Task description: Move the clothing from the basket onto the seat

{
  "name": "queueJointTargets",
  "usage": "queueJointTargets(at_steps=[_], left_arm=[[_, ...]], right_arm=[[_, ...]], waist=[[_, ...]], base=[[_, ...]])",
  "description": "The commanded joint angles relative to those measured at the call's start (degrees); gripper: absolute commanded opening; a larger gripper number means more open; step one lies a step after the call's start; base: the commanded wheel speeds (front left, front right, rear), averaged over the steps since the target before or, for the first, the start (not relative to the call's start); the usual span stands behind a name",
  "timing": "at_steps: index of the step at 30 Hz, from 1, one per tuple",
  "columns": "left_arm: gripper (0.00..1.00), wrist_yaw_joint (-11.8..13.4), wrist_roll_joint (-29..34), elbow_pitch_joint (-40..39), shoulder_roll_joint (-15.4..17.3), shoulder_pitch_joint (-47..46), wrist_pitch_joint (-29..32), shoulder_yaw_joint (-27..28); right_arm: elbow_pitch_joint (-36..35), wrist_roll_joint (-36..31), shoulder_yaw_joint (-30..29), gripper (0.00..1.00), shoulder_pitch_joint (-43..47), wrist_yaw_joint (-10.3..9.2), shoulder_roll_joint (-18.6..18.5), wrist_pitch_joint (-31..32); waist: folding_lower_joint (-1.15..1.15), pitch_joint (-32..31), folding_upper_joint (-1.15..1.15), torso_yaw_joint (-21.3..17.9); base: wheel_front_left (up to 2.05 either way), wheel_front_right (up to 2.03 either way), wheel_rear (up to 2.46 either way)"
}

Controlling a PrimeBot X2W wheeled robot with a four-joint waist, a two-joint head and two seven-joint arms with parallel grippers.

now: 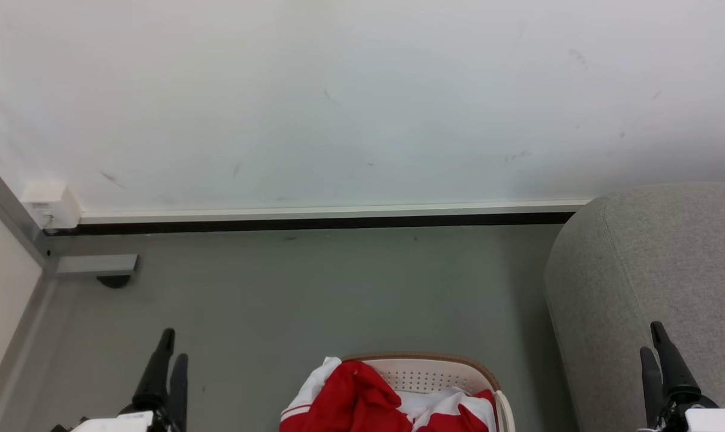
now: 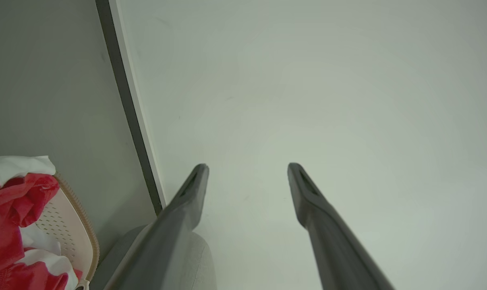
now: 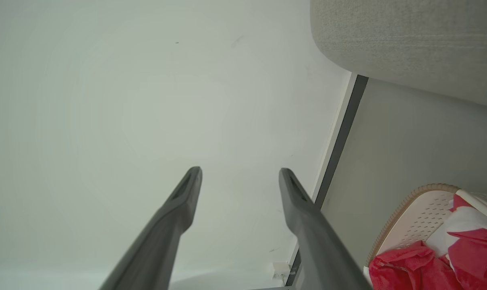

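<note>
head view is showing the red-and-white clothing (image 1: 362, 396) heaped in the laundry basket (image 1: 425, 377) at near centre, the grey seat (image 1: 638, 270) waiting just right; left gripper (image 1: 175, 345) and right gripper (image 1: 650, 339) are hanging either side, fingers spread, empty, seemingly poised to reach.

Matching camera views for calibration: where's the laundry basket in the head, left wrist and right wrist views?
Head view: basket at bottom centre, cut off by the bottom edge.
Left wrist view: basket in the lower left corner.
Right wrist view: basket in the lower right corner.
Shared landmark: dark baseboard strip.
</note>
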Motion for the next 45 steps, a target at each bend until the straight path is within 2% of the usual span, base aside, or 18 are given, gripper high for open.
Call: queueJointTargets(at_steps=[1,9,19,34,45], left_arm=[[1.00,-0.15,0.20,-1.45,0.37,-1.45,-0.67,-0.04],[1.00,-0.19,4.13,-3.21,0.46,-1.77,-2.81,-0.66],[1.00,-0.24,13.72,-4.93,0.56,-1.99,-5.24,-0.73],[1.00,-0.15,32.10,-7.12,0.71,-1.31,-8.46,-1.41],[1.00,2.60,46.51,-7.67,0.79,-1.03,-10.53,-2.91]], right_arm=[[-1.54,-0.33,0.46,1.00,-1.37,-0.01,-0.48,-0.50],[-3.65,-1.67,2.58,1.00,-1.88,-0.02,-0.80,-2.82],[-4.64,-8.64,5.82,1.00,-2.89,-0.02,-2.37,-5.80],[-6.09,-23.06,8.96,1.00,-3.44,-0.04,-3.35,-9.03],[-6.22,-34.65,10.83,1.00,-3.88,-0.05,-3.81,-11.05]], waist=[[0.00,0.04,0.00,-0.01],[0.00,0.39,0.00,-0.04],[0.00,0.85,0.00,-0.13],[0.00,1.03,0.00,-0.09],[0.00,1.22,0.00,-0.31]], base=[[0.00,0.00,0.00],[0.00,0.00,0.00],[0.00,0.00,0.00],[0.00,0.00,0.00],[0.00,0.00,0.00]])
